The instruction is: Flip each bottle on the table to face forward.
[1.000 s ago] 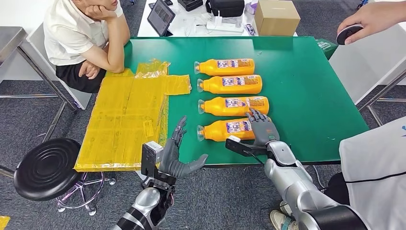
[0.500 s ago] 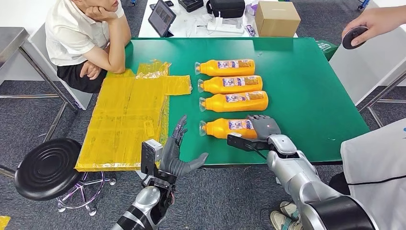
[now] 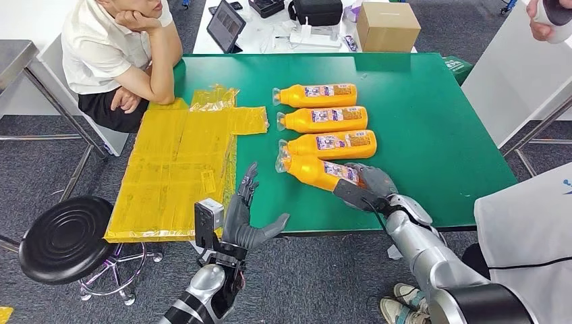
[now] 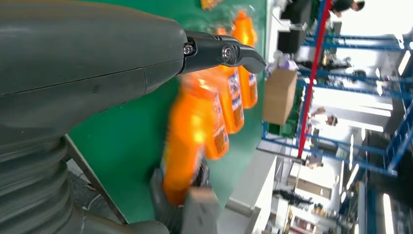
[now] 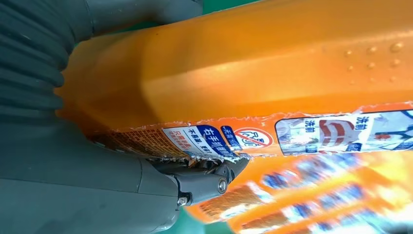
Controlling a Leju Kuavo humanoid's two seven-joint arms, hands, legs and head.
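Note:
Three orange bottles lie side by side on the green table (image 3: 432, 121), caps to the left: the far one (image 3: 316, 95), the second (image 3: 324, 119) and the third (image 3: 330, 144). The nearest orange bottle (image 3: 316, 171) is tilted, its cap end close to the third bottle. My right hand (image 3: 369, 184) grips its base end. In the right wrist view that bottle (image 5: 272, 68) shows its back label (image 5: 243, 139) against my right hand (image 5: 73, 161). My left hand (image 3: 246, 216) hovers at the table's front edge, fingers spread and holding nothing. The left wrist view has the held bottle (image 4: 187, 146) blurred.
A yellow plastic sheet (image 3: 179, 165) covers the table's left part. A person (image 3: 111, 47) sits at the far left corner, and a black stool (image 3: 64, 236) stands below. Another person (image 3: 526, 223) stands at my right. A cardboard box (image 3: 386, 25) is behind the table.
My right hand has closed on the nearest bottle and turned it, so it now lies slanted with its cap end swung toward the third bottle. The left hand has barely moved.

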